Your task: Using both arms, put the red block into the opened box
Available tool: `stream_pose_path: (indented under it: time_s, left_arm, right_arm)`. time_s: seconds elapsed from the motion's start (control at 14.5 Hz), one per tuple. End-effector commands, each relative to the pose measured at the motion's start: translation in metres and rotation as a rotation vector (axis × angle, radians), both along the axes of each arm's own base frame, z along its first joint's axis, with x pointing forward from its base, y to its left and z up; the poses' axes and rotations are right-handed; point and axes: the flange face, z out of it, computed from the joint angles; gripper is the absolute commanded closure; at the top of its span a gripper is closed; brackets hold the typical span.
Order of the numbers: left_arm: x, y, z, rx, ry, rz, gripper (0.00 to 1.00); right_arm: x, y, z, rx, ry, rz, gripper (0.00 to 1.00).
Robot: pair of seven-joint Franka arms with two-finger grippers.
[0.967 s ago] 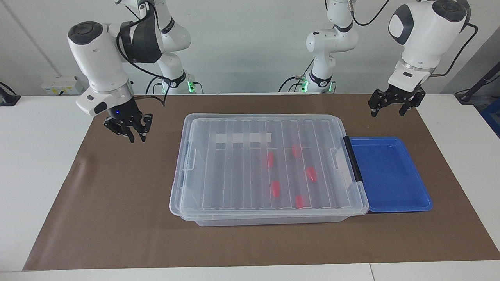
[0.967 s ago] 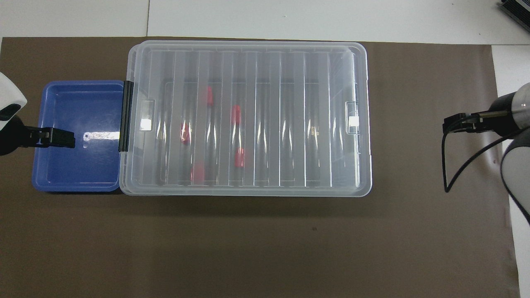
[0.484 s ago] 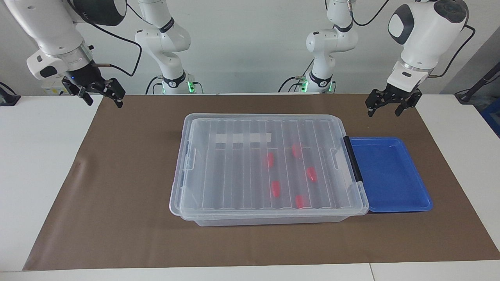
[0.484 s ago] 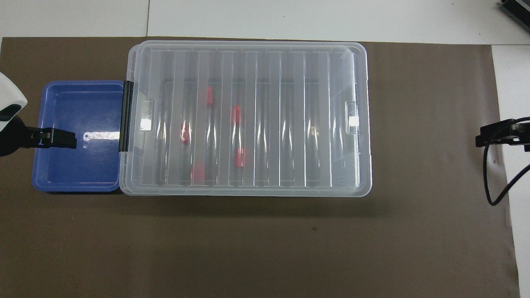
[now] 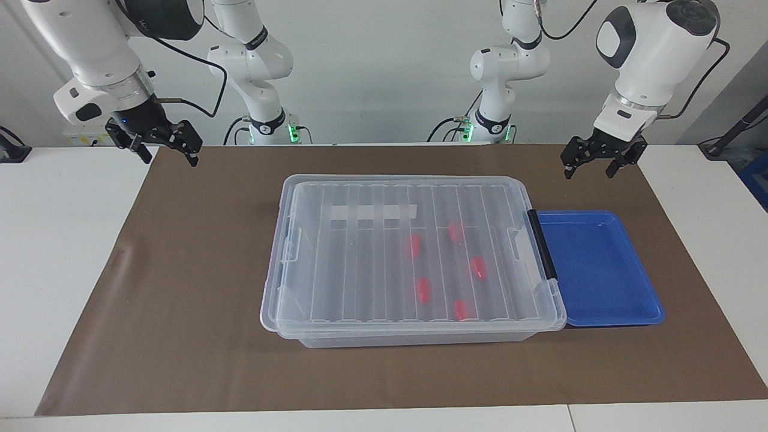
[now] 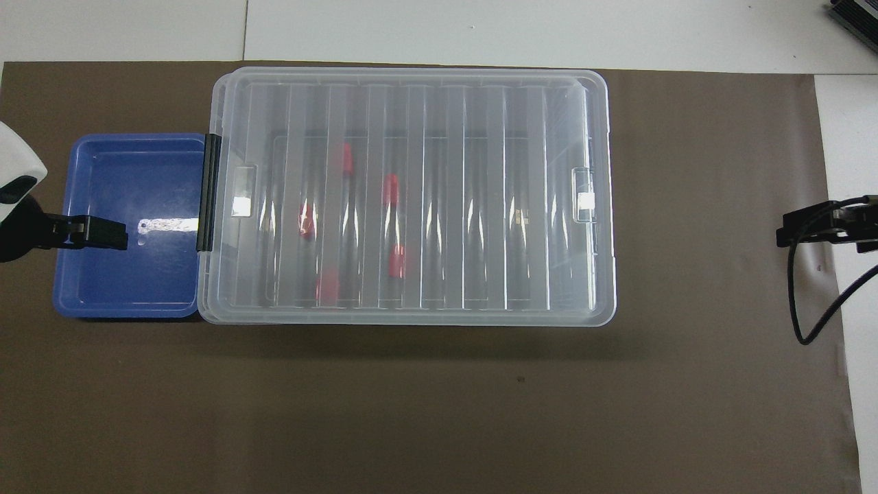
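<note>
Box [image 5: 336, 270] mid-mat, long side running between the two arms' ends, ribbed clear lid [image 6: 494, 199] shut on top. White label strip [image 5: 373, 212] visible through lid, on the side nearer the robots. Black handle [image 5: 542, 245] at the left arm's end, touching blue tray [image 5: 606, 282]. Tray flat on mat [image 5: 192, 336], just beside box, nothing in it.

Five red blocks inside box, seen through lid, all in the half toward the left arm's end, apart from one another: one [image 5: 455, 231] nearest the robots, one [image 5: 414, 245] beside it toward the middle, one [image 5: 478, 267] closest to handle, one [image 5: 423, 290] farther out, one [image 5: 460, 309] farthest from the robots, close to the box wall. Same five in overhead view, e.g. [image 6: 391, 189] and [image 6: 396, 261].

Left gripper [image 5: 591, 163] up in the air over the outer part of the tray, at the left arm's end; overlapping the tray's outer edge in overhead view [image 6: 96, 232]. Fingers spread wide, holding nothing, touching nothing.

Right gripper [image 5: 167, 150] raised over the mat edge at the right arm's end, well apart from box; tips just showing at frame edge in overhead view [image 6: 796, 230]. Fingers likewise spread wide, nothing between them. Black cable [image 6: 806, 309] looping down from wrist.
</note>
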Motion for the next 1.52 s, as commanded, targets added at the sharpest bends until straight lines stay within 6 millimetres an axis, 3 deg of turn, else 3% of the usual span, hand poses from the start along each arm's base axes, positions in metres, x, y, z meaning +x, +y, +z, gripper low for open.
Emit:
stream_pose_path:
  time_s: [0.0, 0.55, 1.04, 1.31, 1.45]
  left_arm:
    - [-0.011, 0.0, 0.003, -0.012, 0.001, -0.004, 0.0]
    - [0.003, -0.001, -0.003, -0.014, 0.002, -0.005, 0.0]
    - [0.004, -0.007, 0.0, -0.015, -0.004, -0.017, 0.0]
    - [0.018, -0.004, 0.028, -0.018, 0.025, -0.015, 0.0]
    - [0.018, -0.006, 0.027, -0.018, 0.022, -0.02, 0.0]
  right_arm:
    - [-0.004, 0.001, 0.0, 0.001, -0.012, -0.016, 0.0]
    - [-0.004, 0.001, 0.0, 0.001, -0.013, -0.014, 0.0]
    - [-0.004, 0.001, 0.0, 0.001, -0.013, -0.014, 0.0]
    - [-0.002, 0.001, -0.001, 0.0, -0.03, -0.014, 0.0]
    - [-0.002, 0.001, 0.0, 0.0, -0.031, -0.014, 0.0]
